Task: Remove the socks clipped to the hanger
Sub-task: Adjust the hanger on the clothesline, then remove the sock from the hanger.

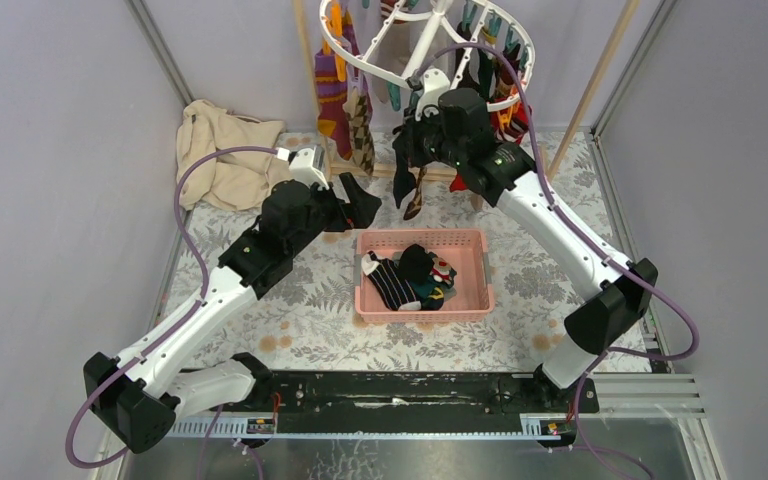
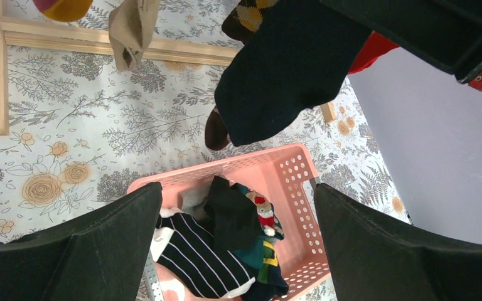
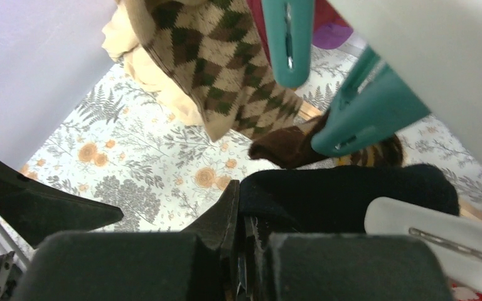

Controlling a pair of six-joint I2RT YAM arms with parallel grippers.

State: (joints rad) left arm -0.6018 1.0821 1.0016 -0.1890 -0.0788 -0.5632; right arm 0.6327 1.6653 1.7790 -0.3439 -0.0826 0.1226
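A: Far left first. A beige cloth lies heaped on the floral worktop. What is the left end effector doing?

B: Its jaws are spread wide with nothing between them. It hangs near the far-left corner of the pink basket, which holds several loose socks.

A: And the hanger?

B: It hangs high at the back, centre. Socks dangle from clips on both sides of its rim. An argyle sock hangs just beside the one being worked.

A: The right end effector?

B: It is pinched shut on a black sock, close under a teal clip. The sock's foot hangs free above the worktop, just beyond the basket.

A: How should the pull go?

B: Judgement only: draw straight down and away from the clip, steadily, so the fabric slides out and the hanger does not swing. The grip sits high on the sock, which should help. It should stay clear of the argyle neighbour, since snagging that is the likely fault.

A: Any gaps?

B: It cannot be told which clip holds the black sock, or how firmly, because the wrist view crowds that spot. The hanger's far rim runs out of the overhead view, so the count of socks left is unknown. The right-side socks are partly hidden behind the arm.
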